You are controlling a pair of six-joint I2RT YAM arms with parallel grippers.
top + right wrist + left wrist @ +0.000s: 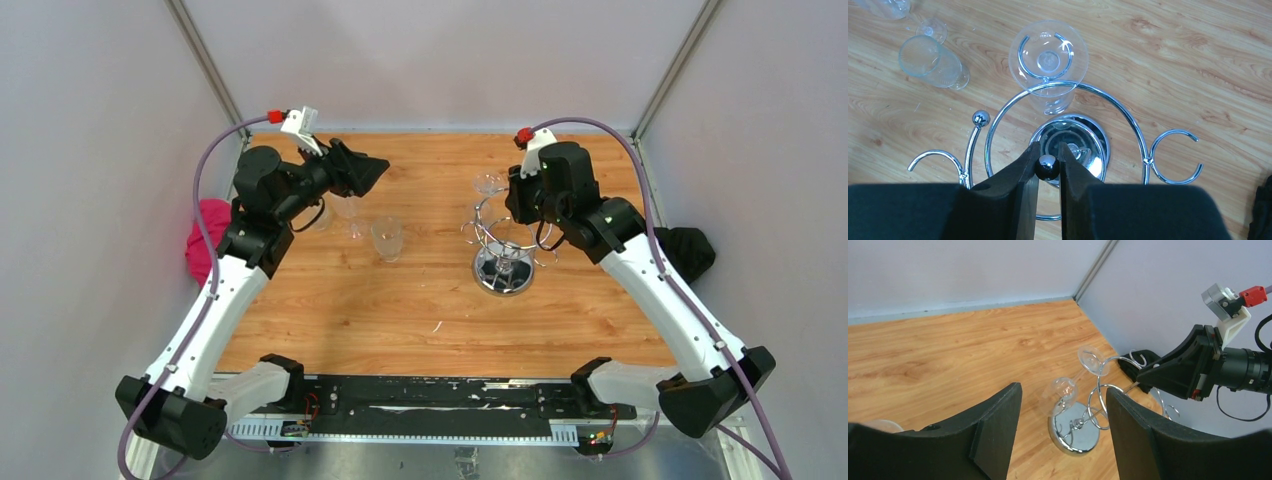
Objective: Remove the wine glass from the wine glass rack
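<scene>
Wood-grain table (400,300) in a grey-walled booth, seen from above and behind the arm bases. Far left, off the table edge: pink cloth (205,240). Left gripper (368,172) raised over the far-left part of the table, released, fingers (998,430) spread wide with nothing between them, facing rightward toward the rack. Near it on the wood: a stemmed glass (347,212), pose hard to tell, and just beside that a ribbed tumbler (387,238), upright. Right of centre: rack (503,255), chrome wire, upright on a round mirrored base (1095,150), with a ring and curled hooks around a thin central rod. Wine glass (1048,57) on the rack, hung bowl-down from a hook on the far side, its foot resting on the wire curl. Right gripper (1048,152) directly above the rack, tipped well over toward level, clenched on the ball (1048,166) atop the rod, one finger touching each side of it, apart from the wine glass. Second ball (980,118) on a wire end, left of those fingers in the right wrist view. Far right, at the table edge: black object (690,250), identity unclear.
</scene>
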